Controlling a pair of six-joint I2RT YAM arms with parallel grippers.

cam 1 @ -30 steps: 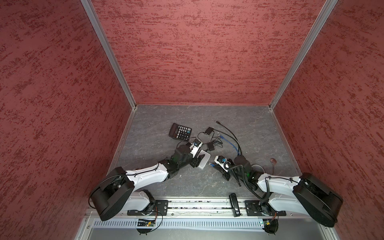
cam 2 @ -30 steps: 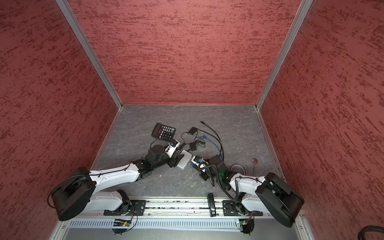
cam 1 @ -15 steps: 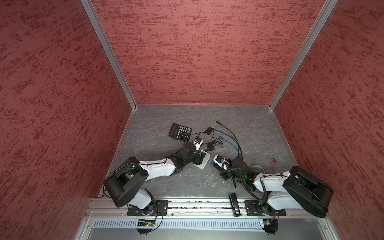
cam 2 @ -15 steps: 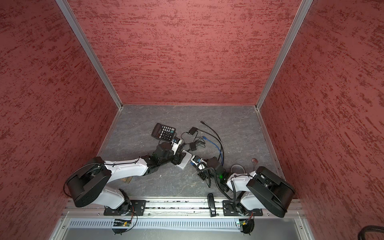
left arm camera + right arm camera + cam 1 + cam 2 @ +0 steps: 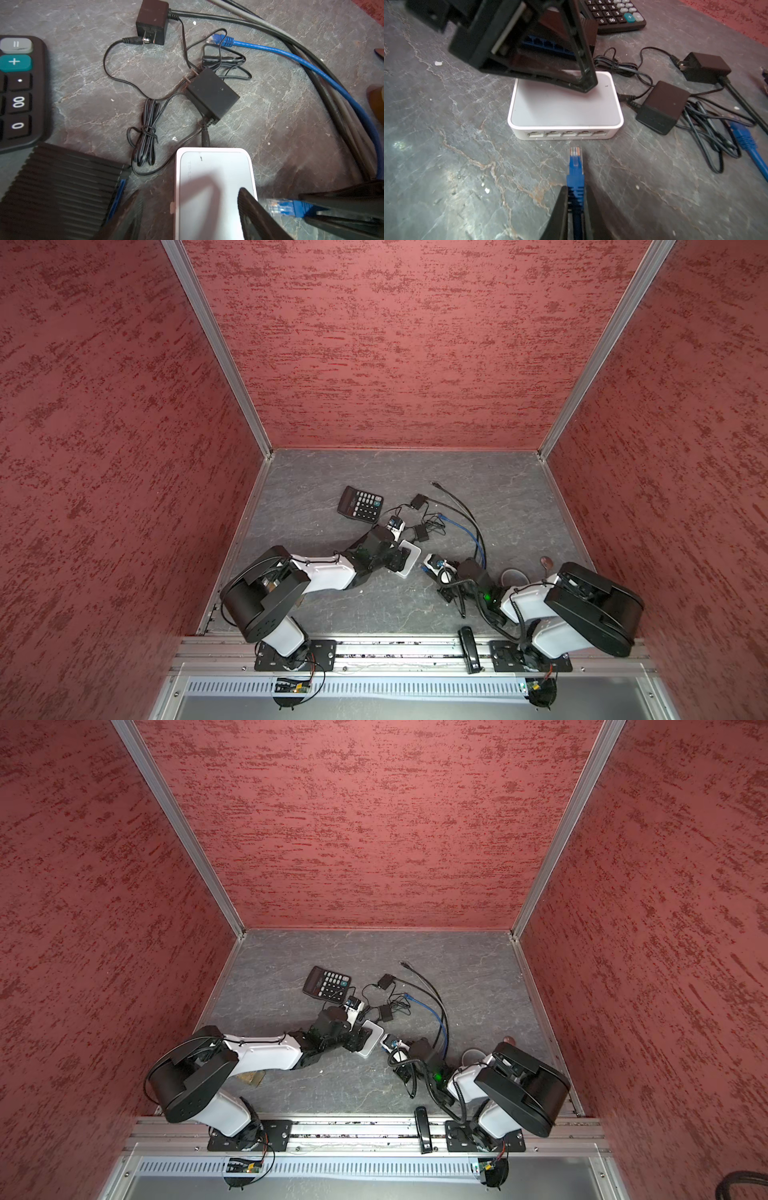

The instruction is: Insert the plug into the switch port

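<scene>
The white switch [image 5: 564, 108] lies flat on the grey floor, its row of ports [image 5: 566, 134] facing my right gripper. My right gripper [image 5: 576, 199] is shut on the boot of the blue plug [image 5: 576, 164]. The plug's clear tip points at the ports, a short gap away from them. My left gripper [image 5: 189, 216] is open and straddles the switch [image 5: 214, 187] from above. One of its fingers [image 5: 124, 214] stands clear of the switch's side, and the other [image 5: 253, 214] is at the opposite edge. Both top views show switch [image 5: 409, 558] [image 5: 371, 1039] and grippers close together mid-floor.
A black calculator [image 5: 360, 504] lies behind the switch. A ribbed black box with blue ports [image 5: 62, 187] sits right beside it. Two black power adapters [image 5: 212, 97] [image 5: 152, 22], thin black leads, the blue cable's other plug [image 5: 220, 39] and thick black cables [image 5: 465, 510] lie behind.
Both arms' rear links have swung in toward the middle. The grippers have stayed almost in place at the switch, and the plug is still held.
</scene>
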